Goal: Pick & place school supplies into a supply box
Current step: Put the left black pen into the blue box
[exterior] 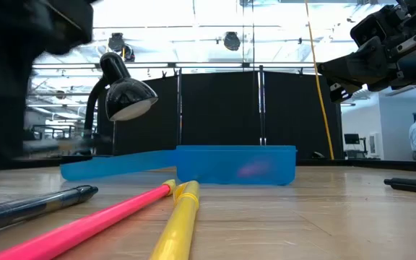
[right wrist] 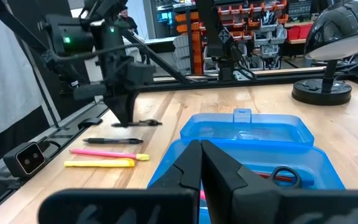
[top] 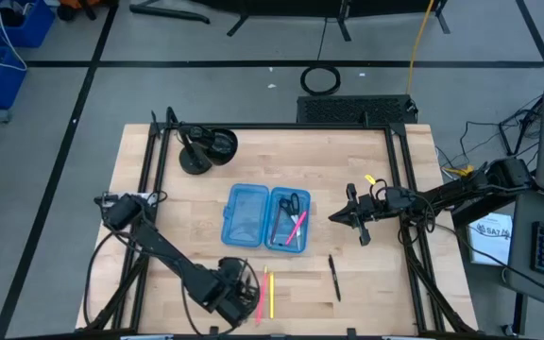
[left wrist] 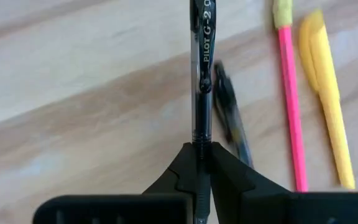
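The open light-blue supply box (top: 249, 216) lies flat mid-table; its right half holds the black-handled scissors (top: 292, 203), a pink pen and a thin dark pen or pencil. My left gripper (left wrist: 199, 148) is near the table's near edge, shut on a black pen (left wrist: 199, 74). A pink pen (top: 264, 291), a yellow pen (top: 272, 297) and another dark pen (right wrist: 114, 141) lie on the wood beside it. One more black pen (top: 333, 279) lies toward the near right. My right gripper (right wrist: 201, 144) hovers shut, right of the box (right wrist: 247, 134). My left gripper pinches the black pen between its two fingers on the barrel (left wrist: 198, 138), away from the clip end (left wrist: 204, 37). The fingers come from above, pointing down. The pen juts out level from the fingers (right wrist: 124, 115), lifted clear of the table.
A black desk lamp (top: 206, 147) stands on its round base at the far left of the table, behind the box. Black frame rails (top: 149, 189) run along the table's left and right sides. Bare wood shows between the box and the near edge.
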